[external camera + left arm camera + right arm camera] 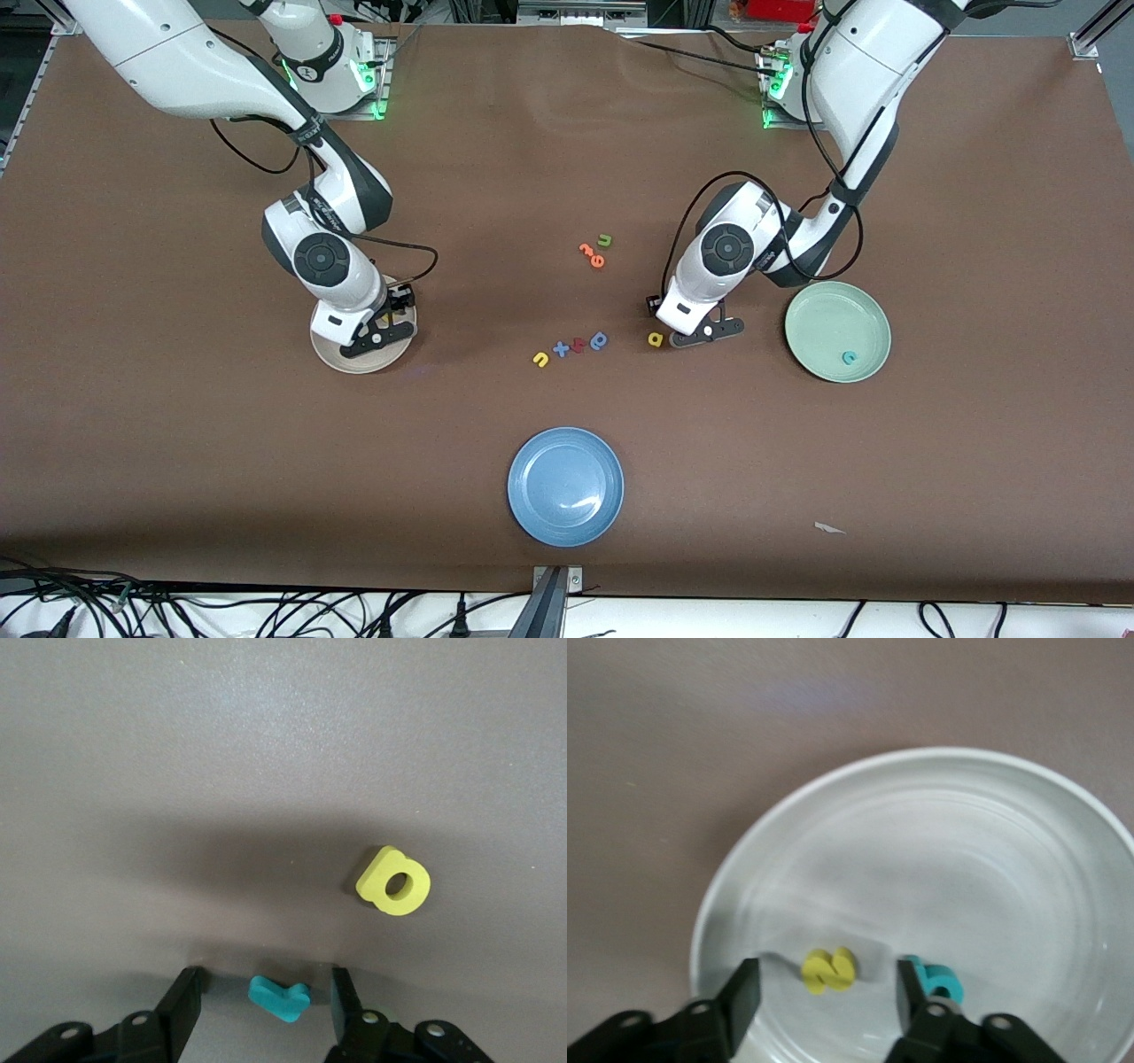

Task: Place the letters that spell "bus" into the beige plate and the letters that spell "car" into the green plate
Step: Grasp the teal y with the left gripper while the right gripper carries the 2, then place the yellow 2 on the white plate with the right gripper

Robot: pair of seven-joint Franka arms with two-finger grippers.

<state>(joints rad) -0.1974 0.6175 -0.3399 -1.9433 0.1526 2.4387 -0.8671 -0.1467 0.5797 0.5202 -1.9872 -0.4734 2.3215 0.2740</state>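
Right gripper point(824, 992) hangs low over the beige plate point(330, 353), fingers spread, the yellow "s" point(829, 969) loose between them and the teal "b" point(937, 981) beside it in the dish. Left gripper point(266, 1001) sits down at the table, fingers apart around the teal "r" point(280, 999) without touching it; the yellow "a" point(655, 338) lies just beside. One teal "c" point(849, 358) rests in the green plate point(815, 310), the yellow "u" point(540, 359) on the table

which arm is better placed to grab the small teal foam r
Left. The left gripper is down at the table with its open fingers either side of the small teal foam r, beside the yellow foam a. The right gripper is open over the beige plate.
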